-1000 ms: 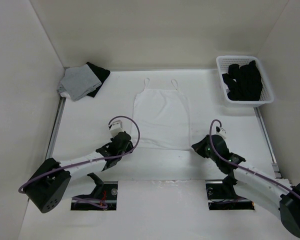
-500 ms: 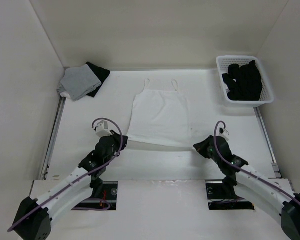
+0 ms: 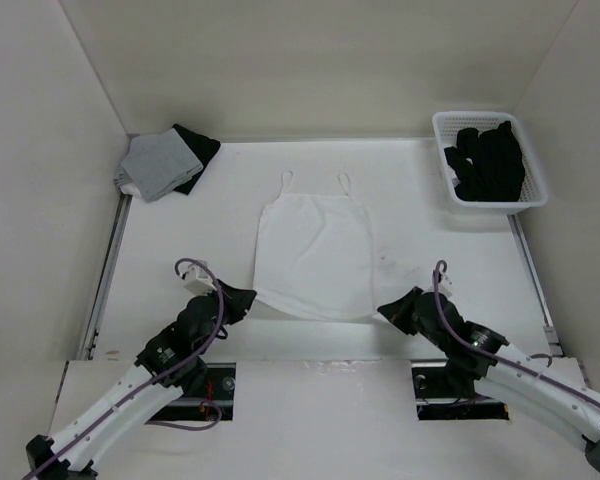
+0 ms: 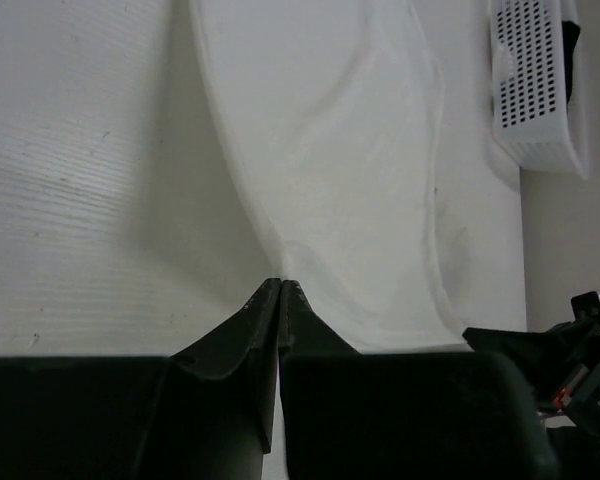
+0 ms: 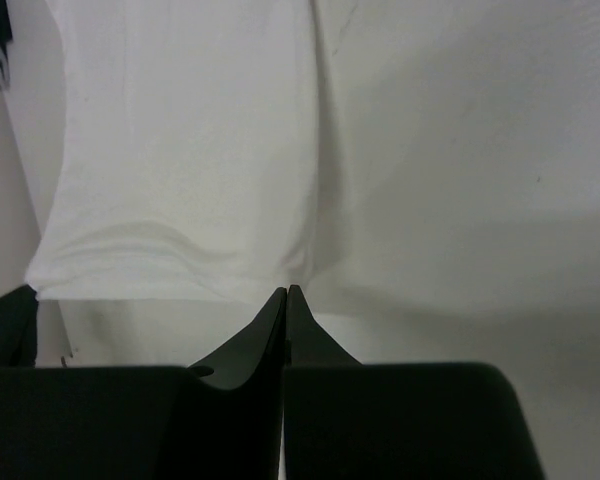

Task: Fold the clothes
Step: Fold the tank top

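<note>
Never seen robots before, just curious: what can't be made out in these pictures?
- Top view: near corners of white top, under left gripper and right gripper.
- Top view: black garment, mostly under grey garment.
- Top view: dark clothes in basket, too jumbled to count.

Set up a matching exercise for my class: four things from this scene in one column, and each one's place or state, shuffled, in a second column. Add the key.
Column one
1. white garment
2. grey garment
3. basket
4. left gripper

Column two
A. far right corner of the table, black clothes inside
B. shut on a near corner of white fabric
C. spread out, mid-table
D. folded, far left corner

Pairs: 1-C; 2-D; 3-A; 4-B
</note>
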Action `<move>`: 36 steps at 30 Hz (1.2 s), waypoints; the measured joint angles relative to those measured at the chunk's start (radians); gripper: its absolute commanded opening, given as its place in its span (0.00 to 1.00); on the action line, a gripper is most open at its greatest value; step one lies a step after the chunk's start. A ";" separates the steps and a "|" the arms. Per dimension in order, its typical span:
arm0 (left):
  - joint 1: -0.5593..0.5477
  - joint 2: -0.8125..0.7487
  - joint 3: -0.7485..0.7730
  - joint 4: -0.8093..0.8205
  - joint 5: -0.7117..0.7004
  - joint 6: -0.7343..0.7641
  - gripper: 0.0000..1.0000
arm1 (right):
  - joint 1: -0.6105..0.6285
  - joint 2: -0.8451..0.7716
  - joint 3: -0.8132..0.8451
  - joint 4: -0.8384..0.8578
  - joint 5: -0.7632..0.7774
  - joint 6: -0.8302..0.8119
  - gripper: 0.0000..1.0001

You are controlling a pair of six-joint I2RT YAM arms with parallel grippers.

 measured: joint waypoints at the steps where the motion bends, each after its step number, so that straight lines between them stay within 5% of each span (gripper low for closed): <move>1: -0.022 -0.027 0.020 -0.037 -0.027 -0.005 0.00 | 0.034 -0.023 0.003 -0.030 0.017 0.014 0.00; 5: -0.070 0.026 0.139 -0.103 -0.166 0.007 0.01 | 0.077 0.010 0.082 -0.116 0.079 0.008 0.00; 10: 0.001 0.333 0.282 0.074 -0.258 0.122 0.01 | -0.108 0.243 0.266 -0.041 0.077 -0.148 0.00; 16: 0.235 0.824 0.487 0.386 -0.189 0.202 0.01 | -0.378 0.653 0.513 0.200 -0.067 -0.311 0.00; 23: 0.354 1.297 0.782 0.550 -0.116 0.214 0.01 | -0.484 1.059 0.846 0.315 -0.195 -0.384 0.00; 31: 0.412 1.601 1.064 0.587 -0.077 0.214 0.02 | -0.573 1.351 1.201 0.326 -0.290 -0.411 0.00; 36: 0.444 1.732 1.182 0.584 -0.058 0.215 0.20 | -0.602 1.555 1.411 0.312 -0.315 -0.419 0.12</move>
